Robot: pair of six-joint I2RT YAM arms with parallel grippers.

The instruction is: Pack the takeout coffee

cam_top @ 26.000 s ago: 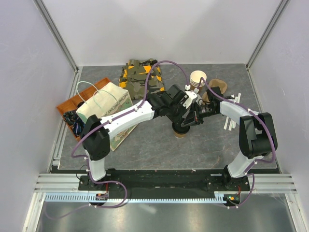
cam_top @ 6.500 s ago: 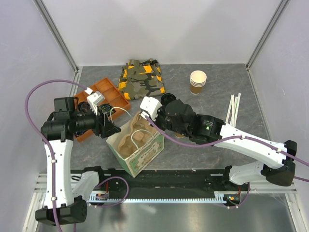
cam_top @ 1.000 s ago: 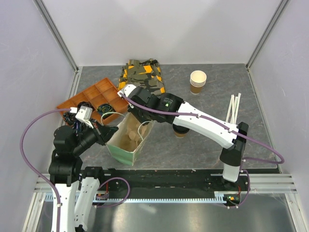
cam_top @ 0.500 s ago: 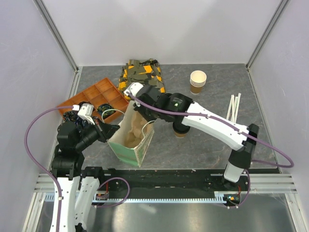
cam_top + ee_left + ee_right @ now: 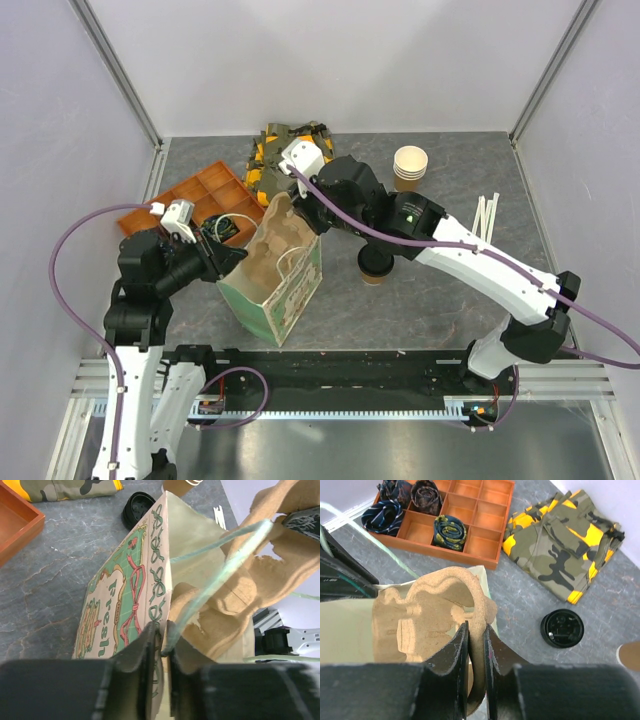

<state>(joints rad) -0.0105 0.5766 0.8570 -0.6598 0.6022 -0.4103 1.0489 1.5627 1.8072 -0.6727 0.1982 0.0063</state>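
Fingers of left gripper [image 5: 164,642]: closed narrow on the top rim of the paper bag [image 5: 120,610], with the pale green cord handle [image 5: 215,565] running out right beside the pinch. The likely reason is to steady the bag upright and keep its mouth spread.
Fingers of right gripper [image 5: 476,632]: closed narrow on a raised edge of the pulp carrier [image 5: 430,610], the brown moulded cup holder sitting in the bag's mouth. The grip looks meant to pull the carrier up and out of the bag.
Bag in the top view: it stands tilted between the two arms. The left gripper is at its 9 o'clock side and the right one reaches in from 12 o'clock.
Takeout coffee [image 5: 374,268]: on the table at about 3 o'clock from the bag, upright with its black lid on. It is partly under the right arm, not in the bag and not held.
Step, as a judgement: the carrier is being readied first, so the coffee is not yet packed.
Black lid [image 5: 562,628]: on the coffee cup at 3 o'clock from the right fingers in the wrist view.
Orange tray [image 5: 190,195]: at 10 o'clock from the bag.
Camouflage cloth [image 5: 285,150]: at 12 o'clock.
Cup stack [image 5: 409,168]: at 2 o'clock, well apart.
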